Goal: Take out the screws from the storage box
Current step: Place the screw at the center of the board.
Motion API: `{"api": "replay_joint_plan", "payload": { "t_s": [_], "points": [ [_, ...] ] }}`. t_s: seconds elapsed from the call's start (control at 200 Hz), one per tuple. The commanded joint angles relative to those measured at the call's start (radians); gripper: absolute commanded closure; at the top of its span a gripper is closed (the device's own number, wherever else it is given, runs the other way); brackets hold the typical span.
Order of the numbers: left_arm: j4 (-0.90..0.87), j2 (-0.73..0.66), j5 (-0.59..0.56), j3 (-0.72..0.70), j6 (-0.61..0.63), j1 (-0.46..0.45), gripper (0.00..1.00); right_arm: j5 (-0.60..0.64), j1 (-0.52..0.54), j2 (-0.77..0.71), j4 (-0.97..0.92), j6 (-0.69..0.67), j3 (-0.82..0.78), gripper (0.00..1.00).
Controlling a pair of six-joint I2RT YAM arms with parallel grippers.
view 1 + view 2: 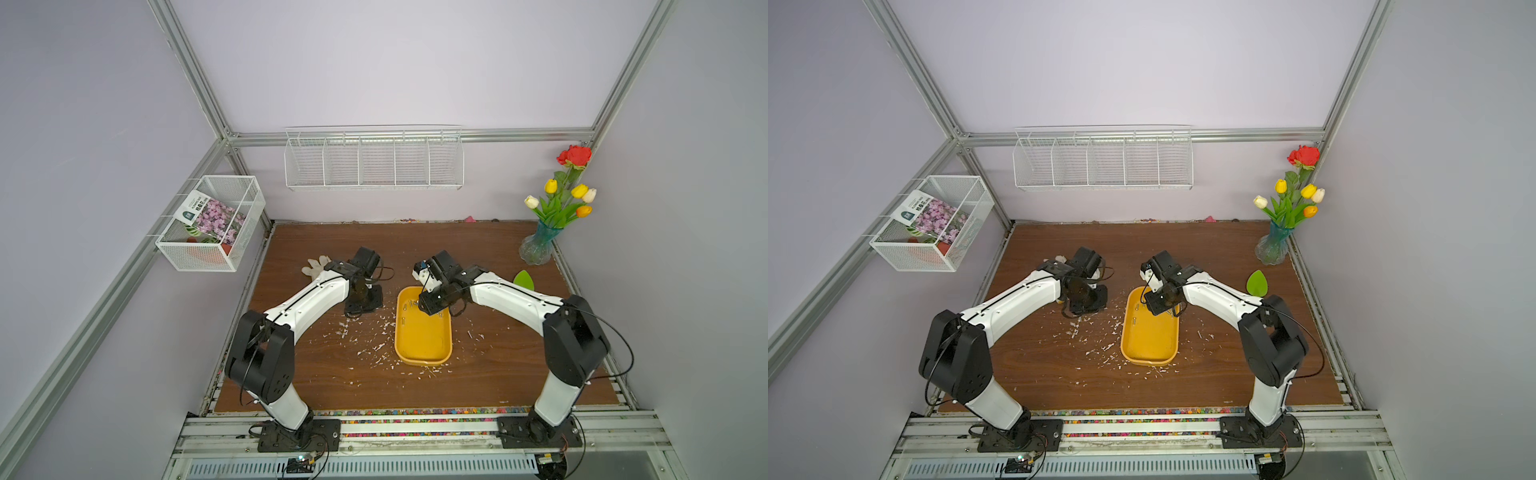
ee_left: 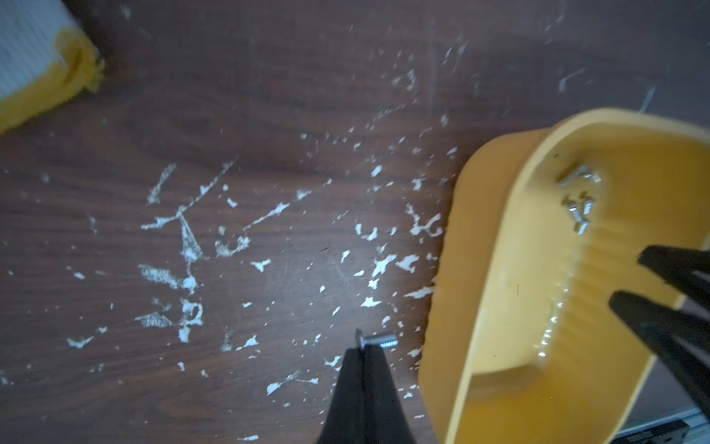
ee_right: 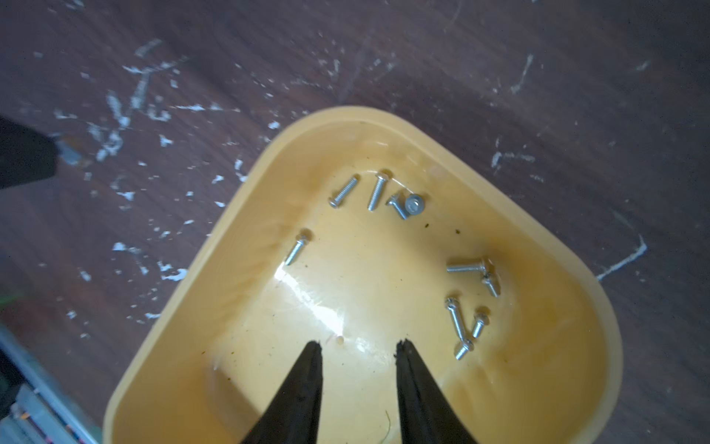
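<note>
Screws [image 3: 376, 192] are picked out sharply in the right wrist view, strewn across the floor of the storage box [image 3: 345, 115]. All lie ahead of the right pincer [image 3: 358, 345], fanned to both sides of its tips. That pincer is seen released, jaws parted over bare yellow floor, tips dipped inside the box walls; whether the floor is touched cannot be told. In both top views the same screws are reduced to a few grey specks, half covered by the pincer's black body. Now the left wrist view, and something is revealed that is hidden from above. The left pincer [image 2: 363, 350] is clenched, with one screw [image 2: 378, 341] grasped just behind its head at the very tips, shank pointed at the box. The box wall is found just beside this pincer. The table [image 2: 269, 115], littered with white flecks [image 2: 188, 238], is spread beneath it. A glove [image 2: 34, 57] is glimpsed well ahead.
</note>
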Motion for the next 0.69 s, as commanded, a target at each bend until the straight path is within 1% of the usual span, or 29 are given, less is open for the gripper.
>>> {"api": "replay_joint_plan", "payload": {
  "t_s": [0.0, 0.13, 0.17, 0.2, 0.255, 0.49, 0.69],
  "points": [
    [0.062, 0.017, -0.008, -0.051, -0.014, -0.001, 1.0, 0.168, 0.032, 0.042, -0.15, -0.042, 0.047, 0.63],
    [0.156, 0.029, 0.003, -0.133, -0.029, 0.003, 1.0, 0.239, 0.04, 0.084, -0.187, -0.057, 0.064, 0.61],
    [0.168, 0.045, 0.011, -0.144, -0.026, 0.006, 1.0, 0.251, 0.04, 0.099, -0.194, -0.064, 0.07, 0.59],
    [0.174, 0.062, 0.017, -0.15, -0.024, 0.008, 1.0, 0.259, 0.04, 0.109, -0.196, -0.069, 0.075, 0.55],
    [0.189, 0.079, 0.022, -0.16, -0.019, 0.008, 1.0, 0.268, 0.04, 0.118, -0.196, -0.072, 0.08, 0.53],
    [0.216, 0.117, 0.027, -0.177, -0.001, 0.01, 1.0, 0.276, 0.039, 0.176, -0.196, -0.093, 0.121, 0.54],
    [0.222, 0.111, 0.027, -0.189, 0.001, 0.013, 0.93, 0.263, 0.038, 0.214, -0.213, -0.089, 0.142, 0.53]
  ]
}}
